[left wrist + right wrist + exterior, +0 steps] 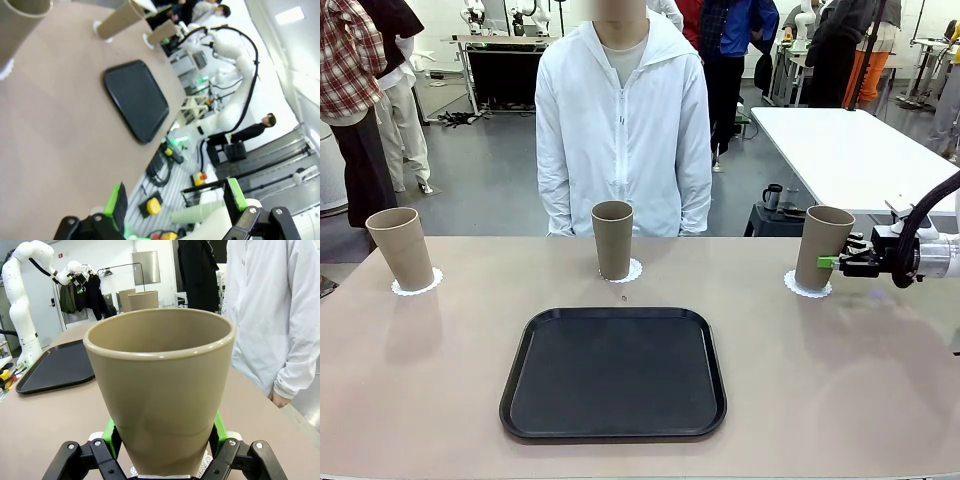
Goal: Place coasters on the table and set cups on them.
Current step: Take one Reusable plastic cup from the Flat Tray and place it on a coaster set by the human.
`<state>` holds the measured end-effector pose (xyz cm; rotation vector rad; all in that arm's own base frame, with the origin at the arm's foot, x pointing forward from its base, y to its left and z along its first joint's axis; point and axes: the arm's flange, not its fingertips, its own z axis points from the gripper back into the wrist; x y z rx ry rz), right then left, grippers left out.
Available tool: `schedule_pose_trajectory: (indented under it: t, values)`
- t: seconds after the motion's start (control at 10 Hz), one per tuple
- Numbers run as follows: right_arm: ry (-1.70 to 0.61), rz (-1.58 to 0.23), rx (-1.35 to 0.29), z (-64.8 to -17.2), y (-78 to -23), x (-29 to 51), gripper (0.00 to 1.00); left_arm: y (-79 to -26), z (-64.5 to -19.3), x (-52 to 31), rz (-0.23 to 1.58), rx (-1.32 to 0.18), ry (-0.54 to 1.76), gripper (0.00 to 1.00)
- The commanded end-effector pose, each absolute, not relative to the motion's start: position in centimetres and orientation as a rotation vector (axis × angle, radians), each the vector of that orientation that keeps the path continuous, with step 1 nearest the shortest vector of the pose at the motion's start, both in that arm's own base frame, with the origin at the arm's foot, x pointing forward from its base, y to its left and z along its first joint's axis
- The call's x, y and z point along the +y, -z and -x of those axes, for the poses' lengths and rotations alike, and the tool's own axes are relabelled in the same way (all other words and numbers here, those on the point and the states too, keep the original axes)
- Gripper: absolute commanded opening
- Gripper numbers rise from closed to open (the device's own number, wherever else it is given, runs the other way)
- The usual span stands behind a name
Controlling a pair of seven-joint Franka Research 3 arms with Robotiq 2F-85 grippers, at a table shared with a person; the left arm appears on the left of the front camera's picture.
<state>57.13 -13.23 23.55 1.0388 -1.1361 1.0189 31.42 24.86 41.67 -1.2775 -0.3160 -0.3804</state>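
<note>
You had three cups, all matte tan-brown, tall, tapered, no handles, fibre-like finish w/ smooth rolled rims. Left cup (400,248) stood upright on a coaster (417,283) near the table's (420,400) far-left corner; middle cup (612,239) upright on its coaster (630,271) at the far edge, in front of the person in a white zip jacket (623,130). Right cup (822,246) sat on the third coaster (806,287), far-right.

Coasters were thin white paper rounds w/ scalloped lacy edges, a bit wider than the cup bases. Tabletop was matte beige-tan. A black rounded-square tray (613,372) w/ a raised lip lay centre-near, nothing on it.

Your right gripper (832,263) was clamped on the right cup low on its wall; in the wrist view the green pads (112,436) pressed both sides of that cup (160,385), lacy edge showing under it. Cup's base looked down on the doily, but couldn't tell if fully seated.

Your left gripper (175,200) was released, jaws wide apart, nothing between them, hanging off the table's near edge; the tray (135,100) appeared farther off there.
</note>
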Motion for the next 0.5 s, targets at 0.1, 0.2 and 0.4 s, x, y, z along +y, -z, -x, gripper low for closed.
schedule_pose_trajectory:
  t: [0.1, 0.2, 0.4]
  values:
    - [-1.012, -1.061, -1.095, -57.79, -23.37, -13.70, 0.83, -41.81, -31.43, 24.85, 1.273, -0.322, 0.367, 1.00]
    - [-1.021, -1.062, -1.093, -57.76, -23.32, -13.69, 0.83, -41.81, -31.43, 24.85, 1.273, -0.322, 0.367, 1.00]
    - [-1.034, -1.067, -1.080, -57.78, -23.19, -13.64, 0.83, -41.81, -31.43, 24.85, 1.273, -0.322, 0.367, 1.00]
